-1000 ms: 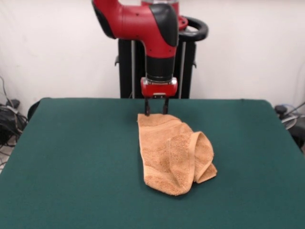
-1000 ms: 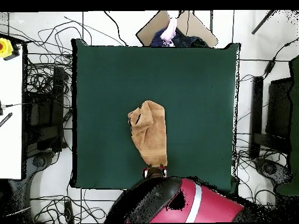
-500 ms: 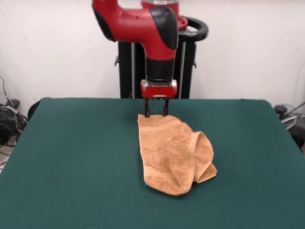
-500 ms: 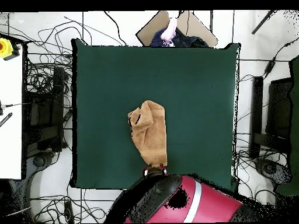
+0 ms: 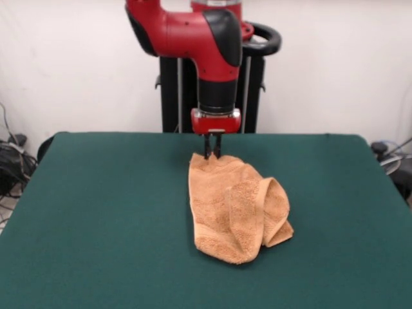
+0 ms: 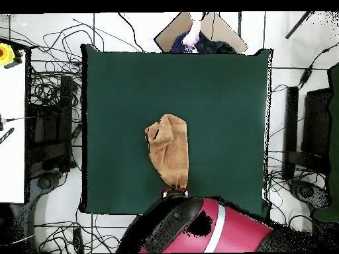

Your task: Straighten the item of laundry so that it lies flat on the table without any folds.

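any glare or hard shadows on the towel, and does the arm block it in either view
Front view: even, soft light, no glare on the towel, faint shadow under its folds; end effector meets its far edge. Overhead view: the arm covers the table's bottom edge and the towel's end.

The towel [image 5: 235, 209] is nubby terry cloth, rough and matt, with a flatter woven band along its edge. The table [image 5: 103, 219] has a dark green felt-like cover, totally matt and smooth-ish. My arm [image 5: 193, 32] is glossy red and black plastic shell, and my gripper [image 5: 212, 153] has dark, dull-looking fingers.
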Motion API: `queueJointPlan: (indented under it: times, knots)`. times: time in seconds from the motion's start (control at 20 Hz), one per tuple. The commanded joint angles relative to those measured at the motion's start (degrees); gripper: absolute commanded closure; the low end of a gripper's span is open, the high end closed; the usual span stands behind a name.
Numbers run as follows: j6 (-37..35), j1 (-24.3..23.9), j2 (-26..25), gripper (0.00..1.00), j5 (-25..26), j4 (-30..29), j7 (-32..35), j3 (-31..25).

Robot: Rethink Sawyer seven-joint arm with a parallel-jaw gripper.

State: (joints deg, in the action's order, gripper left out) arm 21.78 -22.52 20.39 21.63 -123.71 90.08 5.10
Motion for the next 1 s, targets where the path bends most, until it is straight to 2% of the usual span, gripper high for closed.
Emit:
queueJointPlan:
  times: [0.05, 0.3, 0.4, 0.5, 0.6, 0.7, 0.85, 1.0]
  knots:
    - [6.6, 2.7, -5.7, 1.0, -7.5, 9.3, 14.0, -3.6]
    - [8.8, 3.8, -5.8, 1.0, -9.0, 8.4, 14.8, -2.6]
    - [8.0, 3.7, -5.6, 1.0, -10.0, 8.0, 15.3, -2.7]
    - [5.0, 2.4, -3.1, 1.0, -10.9, 5.8, 16.4, -3.8]
    - [2.5, 1.9, 1.4, 1.0, -11.0, 2.6, 16.3, -4.1]
    - [-2.3, 3.0, 8.7, 1.0, -12.2, -1.1, 15.3, -3.2]
    - [-12.1, 4.6, 18.9, 1.0, -14.4, -4.5, 12.9, -1.7]
    - [-18.8, 4.7, 24.2, 1.0, -15.3, -5.1, 11.1, -1.6]
